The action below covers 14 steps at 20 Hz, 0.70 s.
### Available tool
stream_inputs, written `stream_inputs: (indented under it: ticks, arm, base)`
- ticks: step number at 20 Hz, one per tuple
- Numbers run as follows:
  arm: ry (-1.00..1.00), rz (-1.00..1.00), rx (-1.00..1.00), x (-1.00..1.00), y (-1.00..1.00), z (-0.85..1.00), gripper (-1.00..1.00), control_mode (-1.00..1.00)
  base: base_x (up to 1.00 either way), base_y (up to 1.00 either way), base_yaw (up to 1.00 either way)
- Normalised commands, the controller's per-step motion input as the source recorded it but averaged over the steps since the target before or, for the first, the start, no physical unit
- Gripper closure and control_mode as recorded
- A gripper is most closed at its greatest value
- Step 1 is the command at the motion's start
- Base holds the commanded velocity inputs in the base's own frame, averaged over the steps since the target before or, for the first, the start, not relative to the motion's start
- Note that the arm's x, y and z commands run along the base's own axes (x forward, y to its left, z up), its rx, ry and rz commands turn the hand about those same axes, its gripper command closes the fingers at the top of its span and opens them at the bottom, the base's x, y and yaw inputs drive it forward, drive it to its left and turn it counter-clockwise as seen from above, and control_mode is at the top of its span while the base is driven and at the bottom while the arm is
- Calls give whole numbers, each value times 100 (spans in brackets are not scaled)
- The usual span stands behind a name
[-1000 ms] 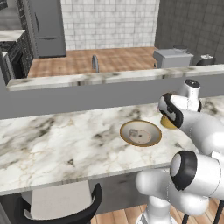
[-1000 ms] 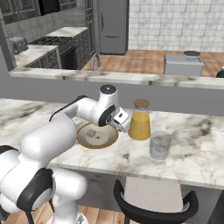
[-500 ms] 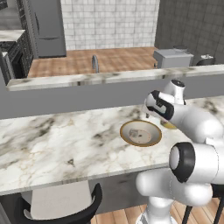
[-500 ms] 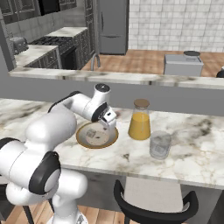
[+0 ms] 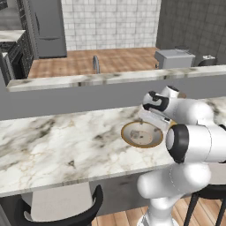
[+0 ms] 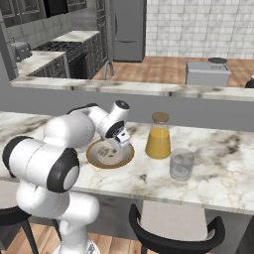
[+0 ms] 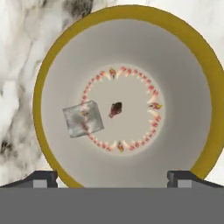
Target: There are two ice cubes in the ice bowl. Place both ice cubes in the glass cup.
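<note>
Marble counter point(image 6: 223, 173) is carrying the ice bowl point(image 7: 192, 52); one ice cube point(image 7: 83, 118) is lying inside it. Directly above, the gripper point(image 7: 112, 177) is hovering, fingers spread. Beside the bowl are standing the juice carafe point(image 6: 158, 136) and glass cup point(image 6: 181, 164).

Ice bowl point(image 6: 110, 154) on marbled desk point(image 6: 218, 168), tan rim, pale inside; small pale cube-like shape faintly visible within, hard to make out. Gripper point(image 6: 120, 144) hanging just above bowl's right half, fingers apart. Orange juice carafe point(image 6: 158, 136) just right of bowl, upright, brown lid. Glass cup point(image 6: 181, 164) further right of bowl, nearer desk's front edge. Black stool point(image 6: 173, 238) below desk, right of bowl.
</note>
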Motion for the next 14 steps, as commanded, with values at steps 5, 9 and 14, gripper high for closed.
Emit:
stream_inputs:
  ticks: [5,9,14]
  arm:
    - [16,6,1,30,41,-45,-100,-100]
    - [8,11,0,31,27,-44,-100,-100]
    - [0,20,0,23,0,-34,-100,-100]
  base:
    - [0,0,0]
    - [0,0,0]
    - [0,0,0]
